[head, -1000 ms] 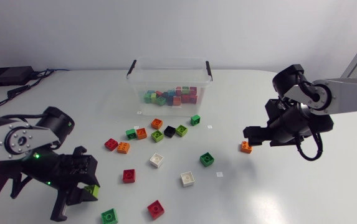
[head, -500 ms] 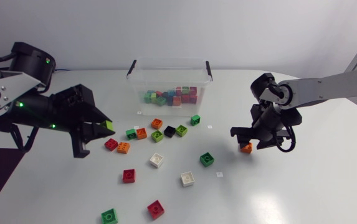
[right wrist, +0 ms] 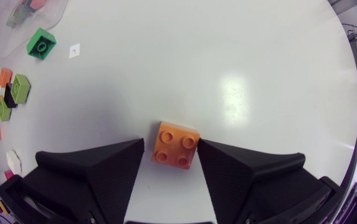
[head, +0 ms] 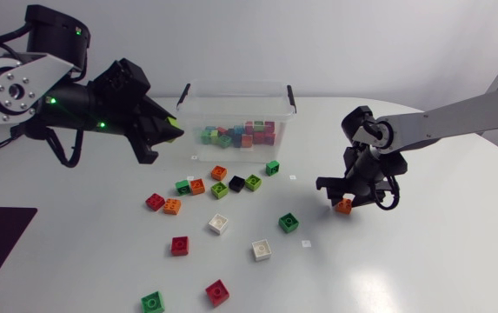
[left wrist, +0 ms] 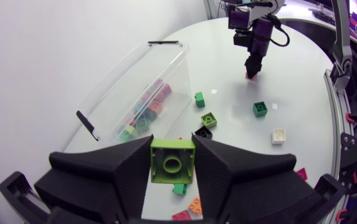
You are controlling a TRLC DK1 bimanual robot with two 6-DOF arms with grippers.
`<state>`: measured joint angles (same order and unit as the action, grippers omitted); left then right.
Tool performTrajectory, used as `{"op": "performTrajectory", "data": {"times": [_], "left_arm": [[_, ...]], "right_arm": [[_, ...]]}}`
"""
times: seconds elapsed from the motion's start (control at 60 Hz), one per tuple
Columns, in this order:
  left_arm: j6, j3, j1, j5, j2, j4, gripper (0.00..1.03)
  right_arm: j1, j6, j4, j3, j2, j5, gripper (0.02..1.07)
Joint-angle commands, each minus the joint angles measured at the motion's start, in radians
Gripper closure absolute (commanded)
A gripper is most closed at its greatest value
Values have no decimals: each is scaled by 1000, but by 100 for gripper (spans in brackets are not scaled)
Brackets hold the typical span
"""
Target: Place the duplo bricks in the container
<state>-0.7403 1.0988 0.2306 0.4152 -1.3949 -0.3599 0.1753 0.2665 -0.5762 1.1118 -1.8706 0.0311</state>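
Head view shows the left claw [head: 169, 133] held above the worktop [head: 422, 261], just beside the left end of the clear container [head: 188, 111], and in the left wrist view its two fingers are seen clamped from both sides on a lime-green brick [left wrist: 173, 163], hollow underside facing the camera. The container stands at the far middle of the worktop and a heap of mixed bricks [head: 240, 133] is held in it (green, orange, pink and red among them). The right claw [head: 342, 200] is lowered to the worktop on the right side, and an orange brick [head: 343, 206] lies between its fingers; in the right wrist view the fingers are spread apart, one touching the brick and a narrow gap left at the other. More bricks are scattered in front of the container: a black brick [head: 236, 183] in a cluster of green and orange ones, a white brick [head: 218, 223], a green brick [head: 288, 223] and a red brick [head: 217, 292] nearer the front edge
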Motion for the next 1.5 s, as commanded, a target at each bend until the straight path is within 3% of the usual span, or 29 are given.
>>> {"op": "performTrajectory", "data": {"times": [0.0,0.15,0.35,0.85,0.9,0.933,0.95,0.967,0.983,1.017,1.233,1.483], "left_arm": [[47,59,13,13,-44,21,77],[99,118,24,10,-110,76,77],[170,223,41,-4,-223,104,77],[341,581,50,-92,-567,133,74],[364,627,47,-113,-604,122,67],[374,656,46,-125,-627,107,56],[378,673,46,-136,-641,98,44],[380,679,46,-141,-645,96,39],[381,691,46,-144,-656,90,21],[383,701,46,-145,-662,85,3],[386,687,26,-162,-639,81,4],[369,595,-25,-162,-507,-10,4]], "right_arm": [[4,34,4,20,-36,10,50],[-10,25,6,23,-41,10,69],[-26,-4,15,25,7,10,81],[78,-93,10,151,134,-3,82],[89,-98,10,171,136,-8,82],[98,-101,10,184,137,-10,82],[101,-102,10,195,137,-11,82],[105,-102,10,203,139,-11,82],[108,-102,10,212,139,-13,82],[115,-104,10,230,139,-13,82],[150,-116,12,352,139,-23,82],[199,-130,36,464,129,-26,82]]}}
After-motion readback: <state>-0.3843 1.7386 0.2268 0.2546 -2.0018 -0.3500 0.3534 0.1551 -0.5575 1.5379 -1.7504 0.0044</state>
